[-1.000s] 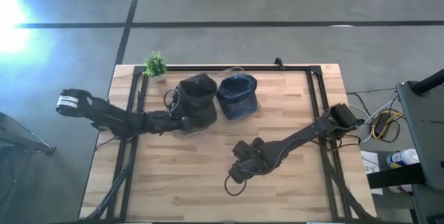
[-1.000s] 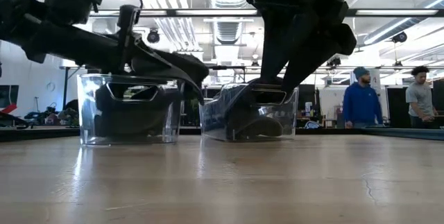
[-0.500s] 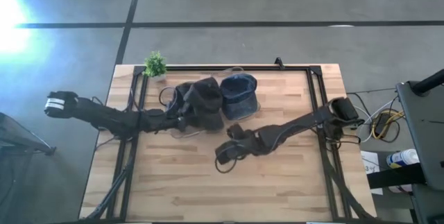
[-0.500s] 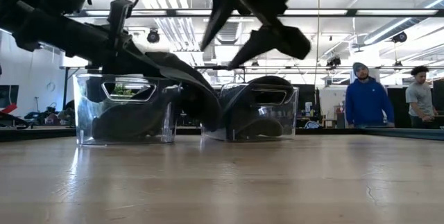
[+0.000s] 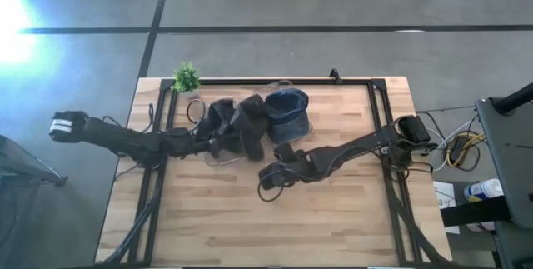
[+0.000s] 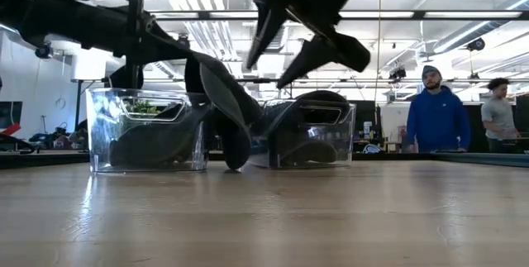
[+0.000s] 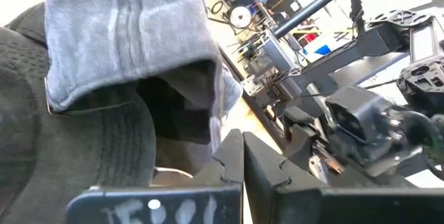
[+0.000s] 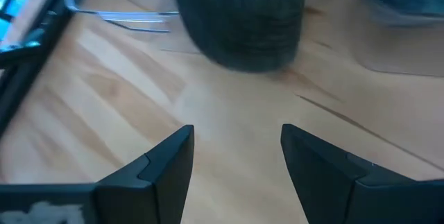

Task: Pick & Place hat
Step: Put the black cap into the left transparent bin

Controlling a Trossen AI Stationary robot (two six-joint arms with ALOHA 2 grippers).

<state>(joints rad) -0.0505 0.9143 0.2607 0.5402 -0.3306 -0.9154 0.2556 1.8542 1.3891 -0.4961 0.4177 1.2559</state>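
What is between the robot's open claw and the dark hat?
Nothing but bare wooden table. The right wrist view shows the right gripper with its fingers spread, plain wood past them, then the dark hat hanging ahead.

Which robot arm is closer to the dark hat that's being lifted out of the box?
Left. The left gripper is right beside the dark hat with its jaws shut. The right gripper hovers open over the table, just beside the hat and not touching it.
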